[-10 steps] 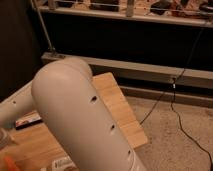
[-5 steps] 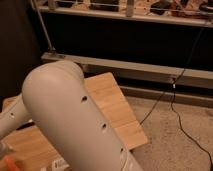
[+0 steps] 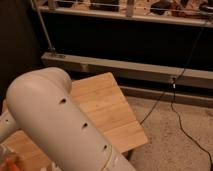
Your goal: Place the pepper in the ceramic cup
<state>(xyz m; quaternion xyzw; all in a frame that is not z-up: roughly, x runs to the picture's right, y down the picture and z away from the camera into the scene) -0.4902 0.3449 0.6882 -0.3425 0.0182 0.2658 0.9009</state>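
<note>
A thick white arm link (image 3: 60, 125) fills the lower left of the camera view and covers most of the wooden table (image 3: 105, 102). My gripper is out of view, somewhere past this link. The pepper and the ceramic cup are hidden or out of view. A faint orange patch (image 3: 10, 162) shows at the bottom left corner beside the link; I cannot tell what it is.
The table's right edge and near corner (image 3: 145, 142) border a speckled floor. A black cable (image 3: 172, 107) runs across that floor. Behind the table stands a dark shelf unit with a pale metal rail (image 3: 130, 70) and cluttered items on top.
The white arm link has swung a little to the left and down, uncovering more of the table top. The table and floor stay where they were.
</note>
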